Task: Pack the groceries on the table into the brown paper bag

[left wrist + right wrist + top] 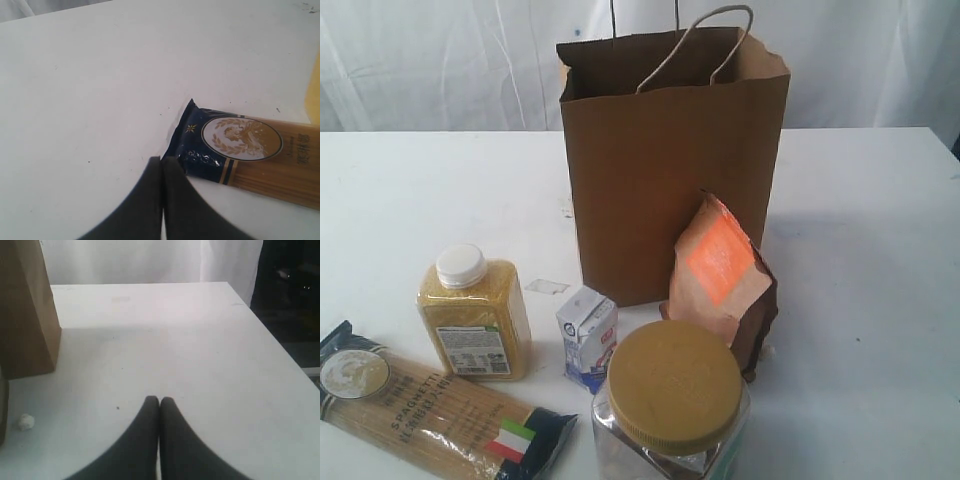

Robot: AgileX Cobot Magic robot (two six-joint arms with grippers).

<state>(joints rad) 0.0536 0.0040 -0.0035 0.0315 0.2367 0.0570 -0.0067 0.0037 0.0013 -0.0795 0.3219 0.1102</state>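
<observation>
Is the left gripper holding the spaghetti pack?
No, the left gripper is shut with nothing between its jaws, just beside the dark end of the spaghetti pack.

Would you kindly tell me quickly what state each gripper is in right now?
Left gripper: closed, holding nothing.
Right gripper: closed, holding nothing.

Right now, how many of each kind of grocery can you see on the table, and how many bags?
paper bag: 1
pouch: 1
bottle: 1
carton: 1
jar: 1
spaghetti pack: 1
Total: 6
</observation>
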